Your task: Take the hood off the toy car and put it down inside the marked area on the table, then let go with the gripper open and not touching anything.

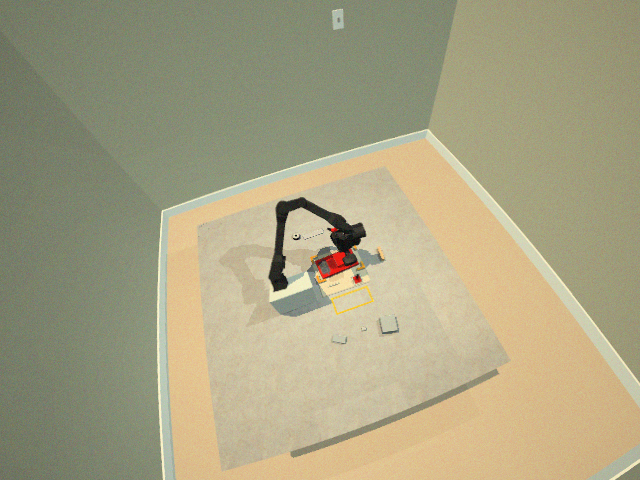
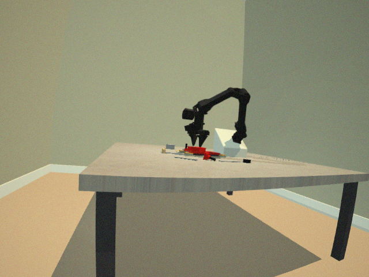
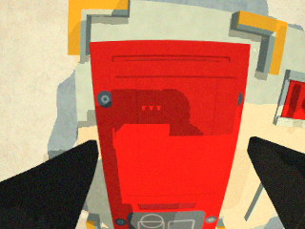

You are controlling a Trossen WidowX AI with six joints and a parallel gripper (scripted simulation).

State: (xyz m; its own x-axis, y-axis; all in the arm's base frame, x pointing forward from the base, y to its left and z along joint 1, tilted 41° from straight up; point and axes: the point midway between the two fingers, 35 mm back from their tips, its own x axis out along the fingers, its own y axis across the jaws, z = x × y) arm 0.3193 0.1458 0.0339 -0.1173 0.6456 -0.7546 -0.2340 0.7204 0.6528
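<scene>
Top view, mid-frame: 1 yellow rectangular outline [image 1: 352, 312]; lower, 3 grey blocks, 1 big squarish [image 1: 388, 324], 1 small flat [image 1: 339, 339], 1 tiny [image 1: 363, 329]. Wrist view, upper L & upper R: 2 yellow L-shaped corner brackets, 1 ea.
</scene>
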